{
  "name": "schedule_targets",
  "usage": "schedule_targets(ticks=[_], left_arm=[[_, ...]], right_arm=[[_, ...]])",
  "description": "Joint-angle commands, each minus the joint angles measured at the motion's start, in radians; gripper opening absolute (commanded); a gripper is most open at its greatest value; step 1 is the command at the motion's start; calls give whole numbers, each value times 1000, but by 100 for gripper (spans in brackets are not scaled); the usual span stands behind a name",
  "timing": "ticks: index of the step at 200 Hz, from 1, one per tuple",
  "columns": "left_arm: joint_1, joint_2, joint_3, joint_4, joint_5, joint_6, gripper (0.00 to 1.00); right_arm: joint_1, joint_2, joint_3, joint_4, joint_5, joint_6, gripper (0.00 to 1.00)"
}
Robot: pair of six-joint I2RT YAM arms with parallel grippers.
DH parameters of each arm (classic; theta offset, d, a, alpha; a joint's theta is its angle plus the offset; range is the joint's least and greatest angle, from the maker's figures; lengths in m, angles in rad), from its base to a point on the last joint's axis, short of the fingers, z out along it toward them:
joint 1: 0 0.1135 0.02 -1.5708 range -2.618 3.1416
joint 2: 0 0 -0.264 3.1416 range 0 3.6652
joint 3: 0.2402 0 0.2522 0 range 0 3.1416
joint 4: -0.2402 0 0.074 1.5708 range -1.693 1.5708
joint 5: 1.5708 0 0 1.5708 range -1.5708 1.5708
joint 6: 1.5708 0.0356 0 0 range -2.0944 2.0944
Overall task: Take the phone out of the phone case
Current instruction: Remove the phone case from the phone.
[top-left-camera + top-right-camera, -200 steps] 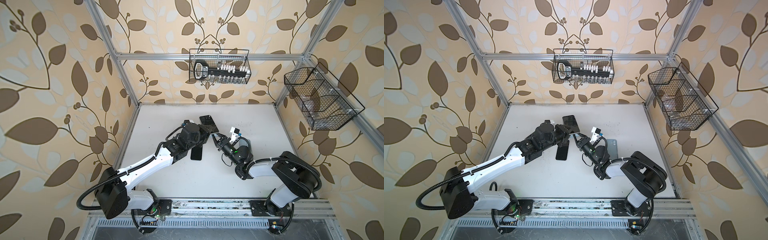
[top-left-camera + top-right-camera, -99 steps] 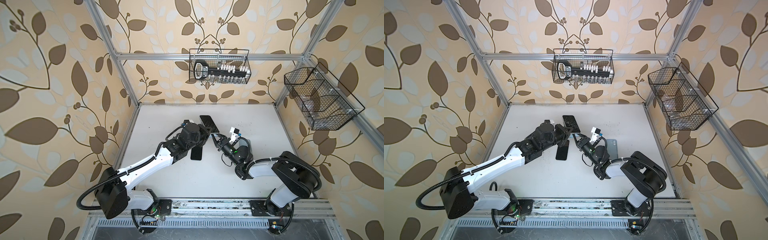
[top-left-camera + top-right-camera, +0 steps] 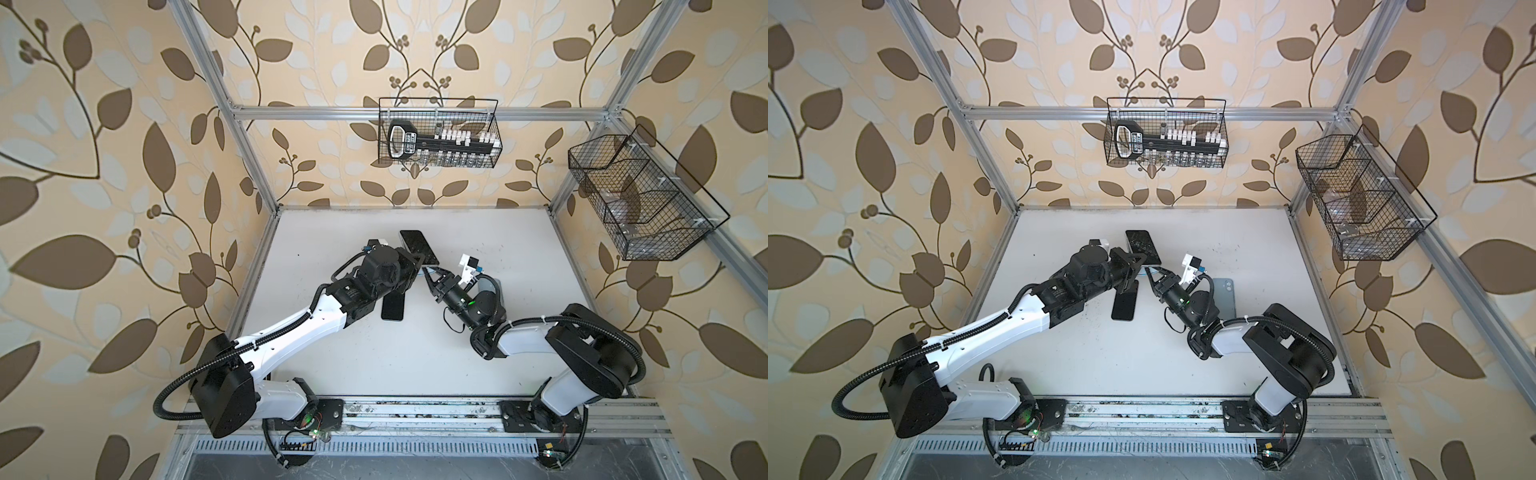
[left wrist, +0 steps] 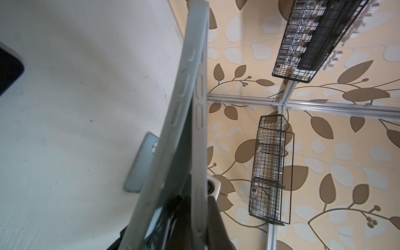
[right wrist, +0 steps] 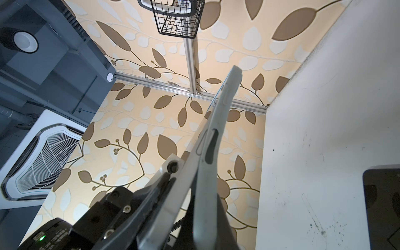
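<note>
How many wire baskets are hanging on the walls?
2. One wire basket hangs on the back wall, with items inside; a second wire basket hangs on the wall at the robot's right. No others seem hidden.

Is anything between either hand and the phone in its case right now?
Nothing visible: the left hand and right hand are both shut on the cased phone, held above the table.

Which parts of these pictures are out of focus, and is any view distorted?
Both top views are sharp, though the wide lens splays the frame posts; in the left wrist view the phone case blurs near the lens, the wire basket is crisp; the right wrist view likewise, its table sharp.
</note>
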Motion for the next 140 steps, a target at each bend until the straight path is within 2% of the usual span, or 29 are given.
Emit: schedule_targets(ticks=[1, 140], left_arm=[[8, -18, 27, 132, 31, -11, 0], [7, -77, 30, 121, 60, -26, 0]], right_arm=[[3, -18, 16, -20, -24, -10, 0], [-47, 46, 54, -66, -22, -7, 0]])
